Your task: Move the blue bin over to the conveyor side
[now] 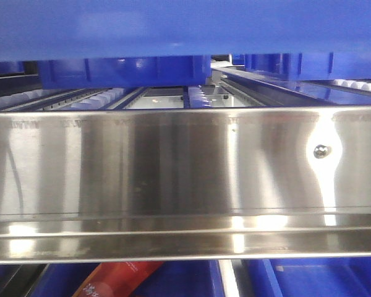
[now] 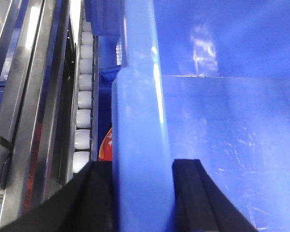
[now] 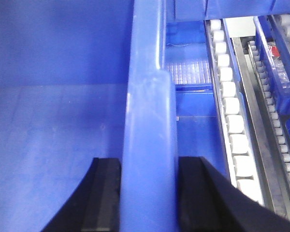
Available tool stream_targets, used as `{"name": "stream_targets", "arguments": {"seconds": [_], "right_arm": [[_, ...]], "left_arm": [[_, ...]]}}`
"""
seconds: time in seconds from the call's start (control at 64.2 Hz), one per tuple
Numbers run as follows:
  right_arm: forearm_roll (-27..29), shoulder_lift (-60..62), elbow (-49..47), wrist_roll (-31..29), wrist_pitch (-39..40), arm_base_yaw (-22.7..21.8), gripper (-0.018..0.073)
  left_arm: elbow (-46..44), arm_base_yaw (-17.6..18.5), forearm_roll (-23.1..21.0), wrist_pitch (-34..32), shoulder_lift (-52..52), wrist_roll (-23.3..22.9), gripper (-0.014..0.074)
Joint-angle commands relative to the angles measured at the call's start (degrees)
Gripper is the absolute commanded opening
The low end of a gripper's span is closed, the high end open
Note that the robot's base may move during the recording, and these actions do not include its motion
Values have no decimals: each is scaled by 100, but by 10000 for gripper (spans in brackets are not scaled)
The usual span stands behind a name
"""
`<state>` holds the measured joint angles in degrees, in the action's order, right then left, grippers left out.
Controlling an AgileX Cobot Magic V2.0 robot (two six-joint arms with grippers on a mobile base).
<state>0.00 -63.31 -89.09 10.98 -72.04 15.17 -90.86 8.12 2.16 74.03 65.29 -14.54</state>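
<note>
- One blue bin.
- Left hand pinches its wall between two black fingers.
- Right hand pinches a wall likewise.
- One steel rail, one screw.

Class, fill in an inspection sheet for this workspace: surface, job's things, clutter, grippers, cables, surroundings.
Surface: rack of small white rollers behind a shiny stainless-steel rail.
Job's things: large glossy blue plastic bin, close to the cameras; conveyor belt not in view.
Clutter: red printed packet below the rail.
Grippers: left gripper and right gripper each clamp a bin wall, one finger inside, one outside.
Cables: nothing seen.
Surroundings: smaller blue plastic crates on the rack.
</note>
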Motion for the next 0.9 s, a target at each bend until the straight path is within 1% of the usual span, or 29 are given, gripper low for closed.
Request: {"name": "stream_targets", "arguments": {"seconds": [0.0, 0.887], "right_arm": [[-253, 127, -84, -50, 538, -10, -79], [-253, 127, -84, -50, 760, -10, -79]], "left_arm": [[-83, 27, 123, -407, -147, 47, -18], [-83, 27, 123, -407, -147, 47, -18]]}}
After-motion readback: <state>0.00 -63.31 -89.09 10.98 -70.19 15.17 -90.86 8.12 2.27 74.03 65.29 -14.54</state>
